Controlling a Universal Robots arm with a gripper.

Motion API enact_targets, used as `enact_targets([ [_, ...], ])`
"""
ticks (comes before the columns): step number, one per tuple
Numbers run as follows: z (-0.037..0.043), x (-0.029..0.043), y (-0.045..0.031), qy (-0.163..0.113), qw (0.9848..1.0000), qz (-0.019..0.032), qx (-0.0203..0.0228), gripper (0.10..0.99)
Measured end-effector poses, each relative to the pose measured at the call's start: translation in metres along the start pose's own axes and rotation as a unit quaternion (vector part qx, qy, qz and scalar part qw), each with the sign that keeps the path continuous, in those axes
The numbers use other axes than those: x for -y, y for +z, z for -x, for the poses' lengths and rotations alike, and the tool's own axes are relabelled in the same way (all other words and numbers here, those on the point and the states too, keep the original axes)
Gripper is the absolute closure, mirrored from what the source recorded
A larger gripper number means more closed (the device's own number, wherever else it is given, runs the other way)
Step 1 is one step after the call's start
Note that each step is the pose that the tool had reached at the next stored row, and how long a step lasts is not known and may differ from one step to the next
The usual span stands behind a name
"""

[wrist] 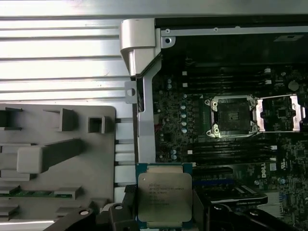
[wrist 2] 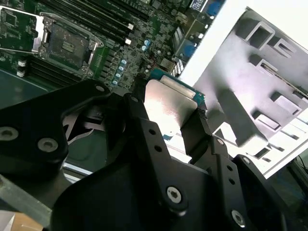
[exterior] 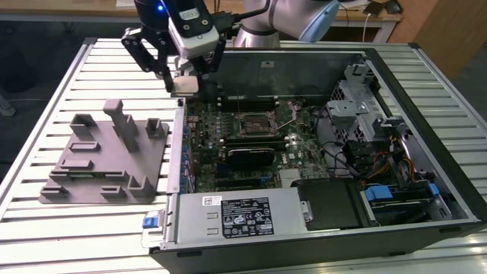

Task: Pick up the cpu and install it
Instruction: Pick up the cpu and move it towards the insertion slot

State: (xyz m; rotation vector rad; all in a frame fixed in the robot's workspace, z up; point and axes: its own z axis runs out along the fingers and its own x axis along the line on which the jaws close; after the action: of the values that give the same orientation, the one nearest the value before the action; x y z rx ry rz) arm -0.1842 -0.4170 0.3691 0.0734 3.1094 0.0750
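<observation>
In the second wrist view the gripper [wrist 2: 166, 108] has its black fingers [wrist 2: 144, 130] across most of the cpu [wrist 2: 168, 96]; a shiny patch shows. The grey fixture block [wrist: 91, 187] is cut off at the first wrist view's edge. In the exterior view the arm [exterior: 289, 17] runs out of frame, and the socket [exterior: 254, 124] is too small to show its pins.

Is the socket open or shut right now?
Open. The socket shows its plate swung aside and its bed bare, in the first wrist view.

Slatted table [exterior: 45, 228] bears a grey fixture block [exterior: 106, 165] and computer case [exterior: 320, 260].
</observation>
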Motion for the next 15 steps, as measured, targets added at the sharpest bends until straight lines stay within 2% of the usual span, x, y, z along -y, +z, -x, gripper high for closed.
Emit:
enact_targets([
  [15, 0.0313, -0.0015, 0.0011, 0.000, 1.0000, 0.0000, 0.0000, 0.545],
])
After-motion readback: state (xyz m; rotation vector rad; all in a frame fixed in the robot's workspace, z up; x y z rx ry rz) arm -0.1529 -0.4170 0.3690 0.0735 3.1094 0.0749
